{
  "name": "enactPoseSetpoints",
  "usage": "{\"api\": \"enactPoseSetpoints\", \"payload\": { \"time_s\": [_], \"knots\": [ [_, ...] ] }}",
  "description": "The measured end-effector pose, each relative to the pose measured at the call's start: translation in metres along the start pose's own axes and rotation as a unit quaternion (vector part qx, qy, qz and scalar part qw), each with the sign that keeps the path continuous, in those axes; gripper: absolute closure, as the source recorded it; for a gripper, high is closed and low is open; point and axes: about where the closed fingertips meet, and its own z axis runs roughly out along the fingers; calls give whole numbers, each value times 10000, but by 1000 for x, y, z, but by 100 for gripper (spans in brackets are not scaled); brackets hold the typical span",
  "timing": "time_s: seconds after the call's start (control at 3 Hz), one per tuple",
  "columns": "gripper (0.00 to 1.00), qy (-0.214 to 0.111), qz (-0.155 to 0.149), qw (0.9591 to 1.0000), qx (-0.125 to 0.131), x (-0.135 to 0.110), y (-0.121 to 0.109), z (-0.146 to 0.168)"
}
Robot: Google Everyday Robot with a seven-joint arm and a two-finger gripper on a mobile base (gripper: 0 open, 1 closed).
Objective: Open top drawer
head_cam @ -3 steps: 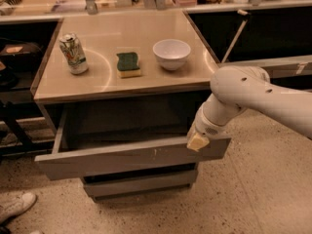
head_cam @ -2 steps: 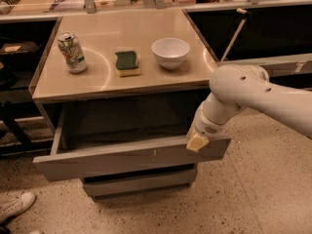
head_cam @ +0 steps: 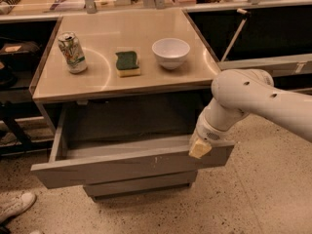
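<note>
The top drawer [head_cam: 122,167] is a wide grey handle-less drawer under the beige countertop [head_cam: 102,79]. It stands pulled well out, its deep grey box open and empty, with small white scuffs right of centre on the front. My gripper [head_cam: 199,149] sits at the top edge of the drawer front near its right end, at the tip of my white arm [head_cam: 253,99]. Below, a shorter grey drawer front [head_cam: 139,185] shows, closed.
On the counter stand a drink can [head_cam: 72,52], a green-and-yellow sponge [head_cam: 127,63] and a white bowl [head_cam: 170,52]. A shoe [head_cam: 14,206] lies at the lower left on the speckled floor. Dark shelving [head_cam: 19,82] is at the left.
The drawer has come out a little further toward the camera, and my gripper has moved with its front edge.
</note>
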Motion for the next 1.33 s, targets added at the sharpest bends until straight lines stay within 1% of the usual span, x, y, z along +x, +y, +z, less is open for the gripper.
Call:
{"api": "enactPoseSetpoints", "payload": {
  "time_s": [0.33,0.67,1.0,1.33],
  "knots": [
    [100,70,89,9999,-60,6,9,1],
    [100,61,224,9997,-57,8,21,-4],
    [100,138,328,9993,-118,15,37,-5],
    [100,138,328,9993,-118,15,37,-6]
  ]
}}
